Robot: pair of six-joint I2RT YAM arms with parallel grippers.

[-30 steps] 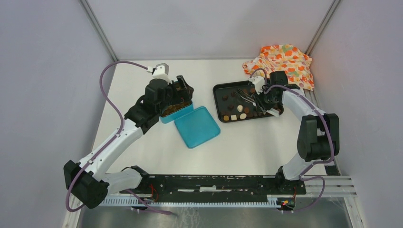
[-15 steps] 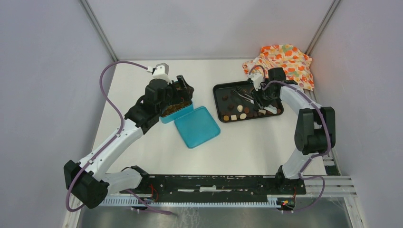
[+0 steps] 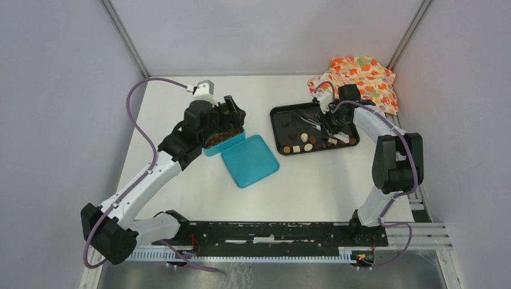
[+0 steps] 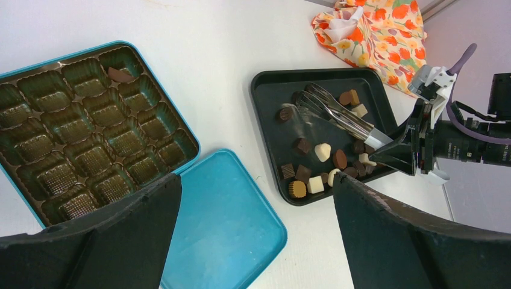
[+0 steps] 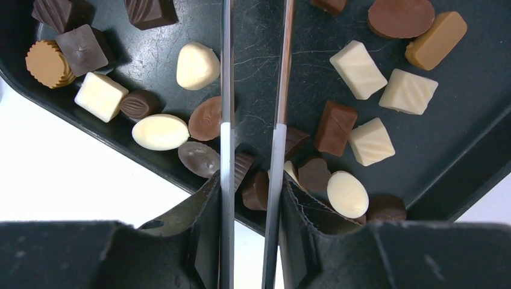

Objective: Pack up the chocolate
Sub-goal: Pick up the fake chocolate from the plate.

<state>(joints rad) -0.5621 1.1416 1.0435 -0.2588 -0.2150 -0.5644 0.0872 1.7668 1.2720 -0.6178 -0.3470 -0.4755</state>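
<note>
**A:** How is the light from above?

**B:** Bright and even, with no hard source. The table [image 3: 301, 192] is nearly washed out, and the arms throw only soft, faint shadows.

**A:** Any glare?

**B:** At the right wrist a pale sheen lies on the tray [image 5: 144, 54], enough to show its scratches. The tongs [image 5: 226, 90] shine as two bright strips, whiter lower down.

**A:** Focus?

**B:** The chocolate [image 5: 358, 69] is sharp there, its edges crisp. The right fingers [image 5: 181, 241] are dark and soft at the bottom. The left fingers [image 4: 108, 241] are the same: black, blurred wedges with little detail.

**A:** And the top view?

**B:** Small things on the tray are hard to read there.
</note>
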